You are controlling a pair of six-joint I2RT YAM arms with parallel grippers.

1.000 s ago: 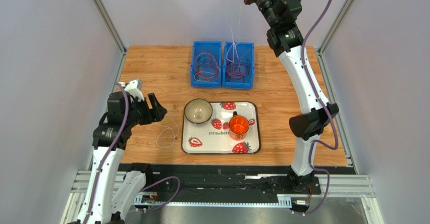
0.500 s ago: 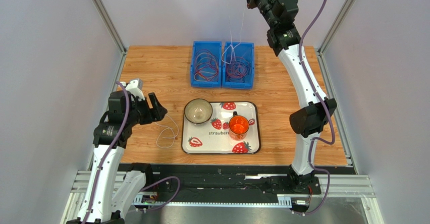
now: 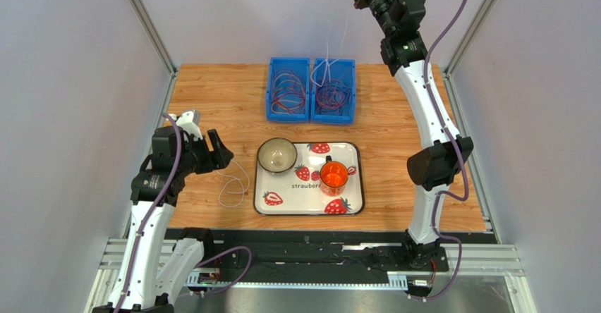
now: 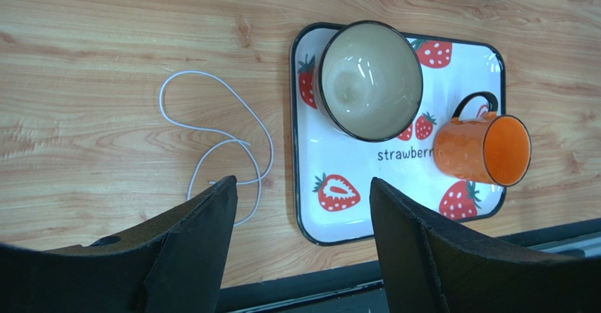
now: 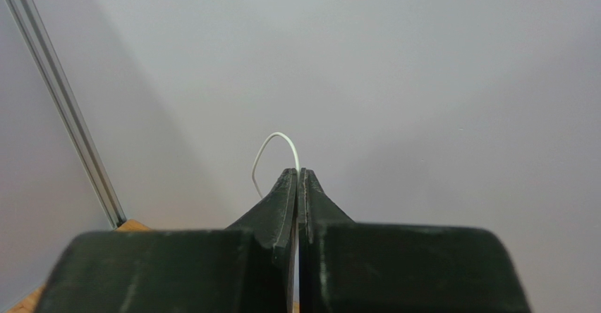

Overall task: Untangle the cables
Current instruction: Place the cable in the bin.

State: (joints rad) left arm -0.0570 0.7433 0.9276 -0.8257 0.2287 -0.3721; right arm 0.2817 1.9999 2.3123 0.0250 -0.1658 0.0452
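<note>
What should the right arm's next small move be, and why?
Probably lift the right pincer higher: it is shut on a white cable whose lower end hangs into the right bin among other cables, so it likely isn't free yet.

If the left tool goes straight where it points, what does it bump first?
Probably the strawberry tray, near its left edge beside the white cable; depth is hard to judge.
</note>
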